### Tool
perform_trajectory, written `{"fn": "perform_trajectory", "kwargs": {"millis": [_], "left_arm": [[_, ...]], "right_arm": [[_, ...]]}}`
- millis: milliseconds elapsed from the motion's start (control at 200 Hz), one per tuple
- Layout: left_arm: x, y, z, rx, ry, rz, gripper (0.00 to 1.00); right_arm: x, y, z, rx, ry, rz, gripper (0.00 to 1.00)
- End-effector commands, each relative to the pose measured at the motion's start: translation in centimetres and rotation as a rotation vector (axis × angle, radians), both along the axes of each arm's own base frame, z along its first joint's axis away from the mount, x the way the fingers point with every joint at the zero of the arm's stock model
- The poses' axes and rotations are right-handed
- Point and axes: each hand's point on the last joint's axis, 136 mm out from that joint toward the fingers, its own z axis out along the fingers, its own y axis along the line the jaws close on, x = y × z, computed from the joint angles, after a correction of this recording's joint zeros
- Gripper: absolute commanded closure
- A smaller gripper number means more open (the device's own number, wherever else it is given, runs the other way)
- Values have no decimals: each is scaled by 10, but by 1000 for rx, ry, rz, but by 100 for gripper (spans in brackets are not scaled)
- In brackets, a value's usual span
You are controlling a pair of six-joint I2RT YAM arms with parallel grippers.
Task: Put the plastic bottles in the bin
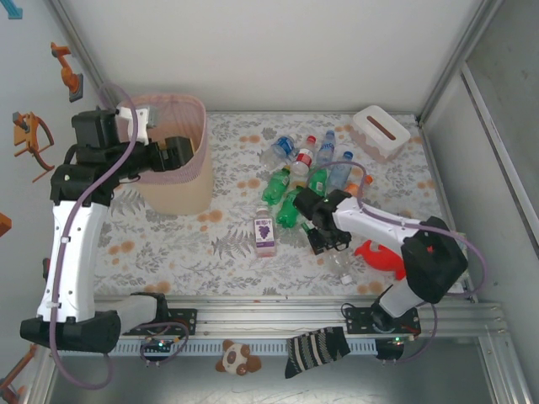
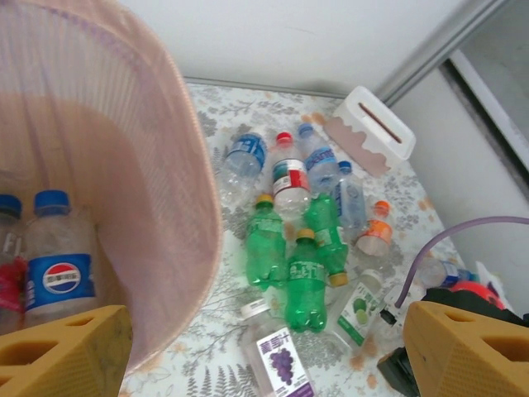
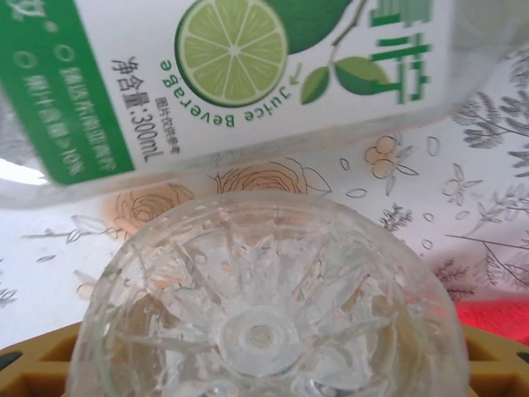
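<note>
Since the right gripper [image 1: 328, 244] was closed about the base of a clear bottle [image 3: 263, 306], well apart from the bin [image 1: 189, 181] — the left gripper [image 2: 264, 347] wide and empty at its rim — a slip of the slick, thin shell on lifting was judged possible.

Floral-cloth table [image 1: 168, 244] — plastic bottles [image 1: 275, 185] clustered, bin [image 1: 189, 189] far-left, tissue box [image 1: 381, 132], red toy [image 1: 377, 255]
</note>
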Motion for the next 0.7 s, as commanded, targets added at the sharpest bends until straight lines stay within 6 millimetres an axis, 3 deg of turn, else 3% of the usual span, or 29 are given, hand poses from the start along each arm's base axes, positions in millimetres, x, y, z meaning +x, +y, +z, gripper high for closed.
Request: {"fn": "perform_trajectory", "kwargs": {"millis": [0, 355, 691], "left_arm": [[-9, -18, 23, -107, -88, -79, 15], [-30, -58, 52, -277, -246, -291, 15], [-78, -107, 75, -337, -359, -580, 14]], "right_arm": [[6, 3, 38, 70, -83, -33, 43], [19, 51, 175, 563, -394, 41, 44], [9, 92, 299, 1008, -653, 244, 44]]}}
